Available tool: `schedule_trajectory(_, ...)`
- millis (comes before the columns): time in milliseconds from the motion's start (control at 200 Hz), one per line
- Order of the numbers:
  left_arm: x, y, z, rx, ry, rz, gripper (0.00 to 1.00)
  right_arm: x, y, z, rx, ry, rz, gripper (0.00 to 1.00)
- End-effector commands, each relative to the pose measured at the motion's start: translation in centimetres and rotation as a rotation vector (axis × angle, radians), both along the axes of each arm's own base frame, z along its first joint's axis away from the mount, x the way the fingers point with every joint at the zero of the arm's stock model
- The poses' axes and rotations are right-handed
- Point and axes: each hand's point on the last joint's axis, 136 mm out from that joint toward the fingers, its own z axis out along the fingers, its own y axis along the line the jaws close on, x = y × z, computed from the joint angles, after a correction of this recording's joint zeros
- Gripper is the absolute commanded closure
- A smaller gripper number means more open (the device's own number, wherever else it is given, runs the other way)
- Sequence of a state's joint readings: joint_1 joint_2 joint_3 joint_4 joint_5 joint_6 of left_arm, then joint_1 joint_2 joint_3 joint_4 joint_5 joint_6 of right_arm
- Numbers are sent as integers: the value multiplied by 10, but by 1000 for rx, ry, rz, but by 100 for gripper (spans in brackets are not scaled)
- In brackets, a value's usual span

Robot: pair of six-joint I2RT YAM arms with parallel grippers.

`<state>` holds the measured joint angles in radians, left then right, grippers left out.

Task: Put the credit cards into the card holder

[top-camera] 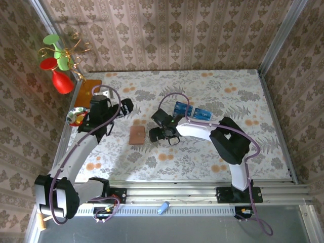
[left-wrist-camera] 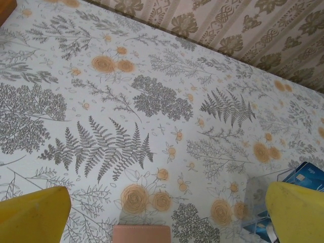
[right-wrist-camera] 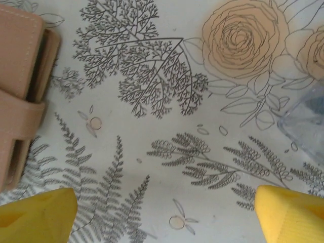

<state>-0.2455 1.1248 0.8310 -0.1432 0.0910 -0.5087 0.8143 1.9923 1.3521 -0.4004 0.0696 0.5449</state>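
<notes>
Card holder point(top-camera: 137, 135): lay folded shut, nothing pinning it down.
Right gripper point(top-camera: 163, 132): just right of the card holder, fingers spread wide, holding nothing.
Left gripper point(top-camera: 125, 106): beyond the card holder, slightly left, fingers wide apart, empty.
Credit cards point(top-camera: 183, 109): blue, beyond and right of the card holder, well apart from it.
Risk: thin flat cards might slip a pinch, and the shut, loose card holder might slide when pushed.
</notes>
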Motion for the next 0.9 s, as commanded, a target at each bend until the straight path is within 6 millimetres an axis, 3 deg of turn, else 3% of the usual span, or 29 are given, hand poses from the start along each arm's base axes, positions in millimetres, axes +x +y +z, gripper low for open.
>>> schedule_trajectory(0, -9, 2, -2, -32, 23, 0, 0, 13, -12, -3, -102, -43, -12, 8)
schedule_trajectory(485, -21, 5, 5, -54, 21, 2, 0, 74, -61, -8, -187, -98, -143, 7)
schedule_trajectory(895, -31, 7, 2, -53, 35, 3, 0, 117, -119, -9, -208, -84, -297, 7)
